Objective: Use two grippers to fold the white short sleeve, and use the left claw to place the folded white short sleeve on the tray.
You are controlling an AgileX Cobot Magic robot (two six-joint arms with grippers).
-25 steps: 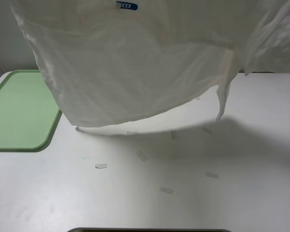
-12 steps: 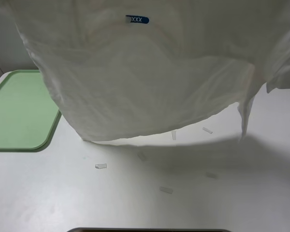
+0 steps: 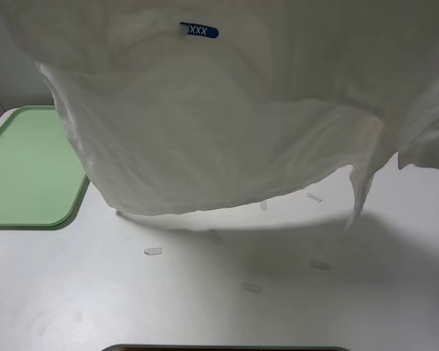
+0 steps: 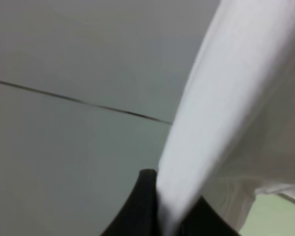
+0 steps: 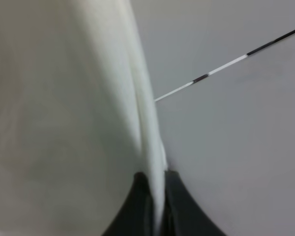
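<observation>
At far left, the pale green rectangular plastic tray (image 3: 29, 168) is kept free (needed last). Mid-air, the large white thin-fabric T-shirt (image 3: 219, 139) is held, pinched in the clamped-shut left black claw (image 4: 169, 209) and right black claw (image 5: 156, 199), presumably for spreading flat.
</observation>
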